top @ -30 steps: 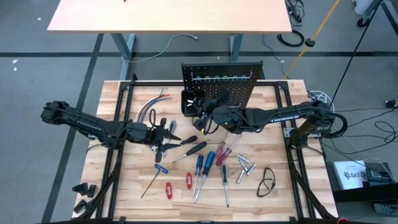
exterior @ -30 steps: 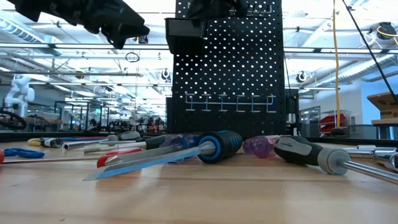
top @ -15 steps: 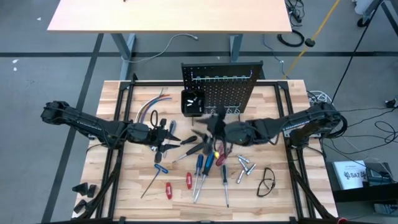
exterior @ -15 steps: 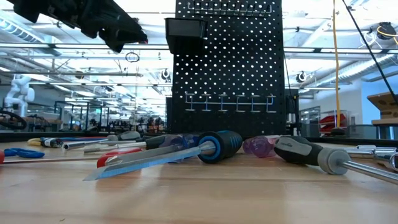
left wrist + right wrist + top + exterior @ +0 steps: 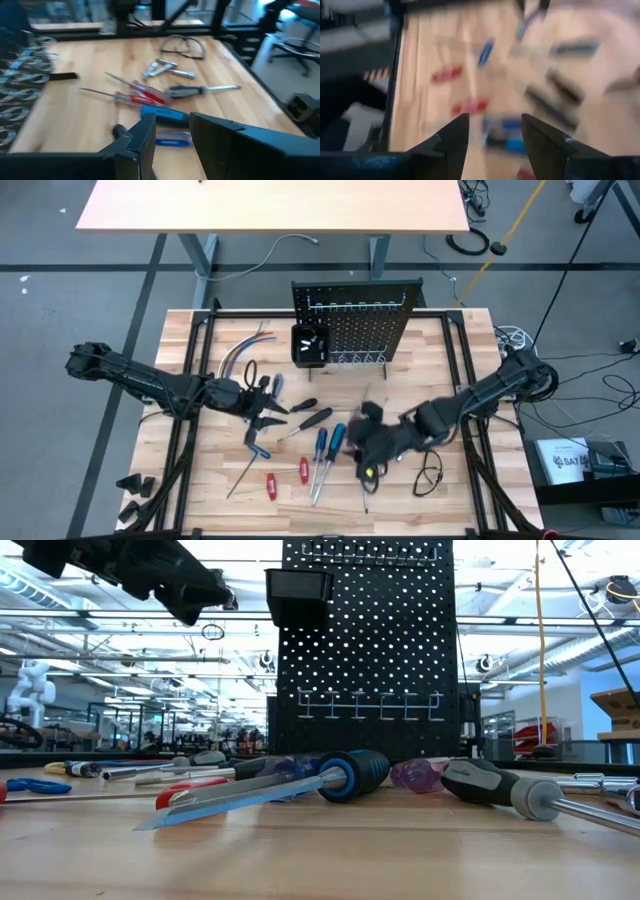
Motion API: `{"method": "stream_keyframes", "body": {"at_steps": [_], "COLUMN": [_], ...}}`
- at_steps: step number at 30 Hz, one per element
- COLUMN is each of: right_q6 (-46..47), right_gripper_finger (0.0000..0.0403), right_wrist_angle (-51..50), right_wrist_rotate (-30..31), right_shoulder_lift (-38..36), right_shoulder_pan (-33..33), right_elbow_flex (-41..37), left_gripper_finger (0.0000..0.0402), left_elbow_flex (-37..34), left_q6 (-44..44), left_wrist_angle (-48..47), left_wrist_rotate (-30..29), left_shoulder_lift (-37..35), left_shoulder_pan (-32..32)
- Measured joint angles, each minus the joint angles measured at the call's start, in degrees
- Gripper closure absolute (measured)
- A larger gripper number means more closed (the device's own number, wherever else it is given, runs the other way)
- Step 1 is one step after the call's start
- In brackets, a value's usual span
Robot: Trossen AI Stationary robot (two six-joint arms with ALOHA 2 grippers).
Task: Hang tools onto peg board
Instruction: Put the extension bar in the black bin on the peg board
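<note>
**Both end effectors above loose tools, peg board behind**

The black perforated upright peg board (image 5: pixel 355 320) stands at the pale wooden worktop's (image 5: pixel 200 480) rear. In front of it lie scattered blue-, red- and black-handled screwdrivers (image 5: pixel 322 448). The right end effector (image 5: pixel 365 452), fingers apart and empty, hovers over them. The left end effector (image 5: pixel 272 408), also parted and empty, hangs beside them, near coloured wires (image 5: pixel 238 355).

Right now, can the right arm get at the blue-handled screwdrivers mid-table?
Probably yes. The right end effector hangs open and empty just beside the blue-handled screwdrivers, with nothing between them. The left end effector sits farther off, clear of that approach.
</note>
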Motion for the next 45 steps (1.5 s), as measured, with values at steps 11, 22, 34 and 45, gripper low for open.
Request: {"method": "stream_keyframes", "body": {"at_steps": [11,22,34,45], "right_q6": [13.2,6.3,-5.6,-9.3], "right_gripper_finger": [0.0232,0.0232,0.0232,0.0262], "right_wrist_angle": [-19.1,-35.8,-35.5,-21.8], "right_wrist_rotate": [-3.7,-13.9,-13.4,-17.3], "right_shoulder_lift": [9.7,17.4,17.8,14.0], "right_shoulder_pan": [10.2,12.7,9.0,6.8], "right_elbow_flex": [0.0,-0.1,-4.5,-18.2], "left_gripper_finger": [0.0275,0.0275,0.0275,0.0275], "left_elbow_flex": [2.0,2.0,2.0,2.0], "left_q6": [-9.1,-9.1,-6.0,-5.5], "left_wrist_angle": [-7.2,-12.6,-12.6,-14.3], "left_wrist_rotate": [-4.1,-21.4,-21.5,-21.5], "left_shoulder_lift": [-7.0,-12.5,-12.3,-12.3], "left_shoulder_pan": [-0.8,-6.8,-6.6,-6.6]}}
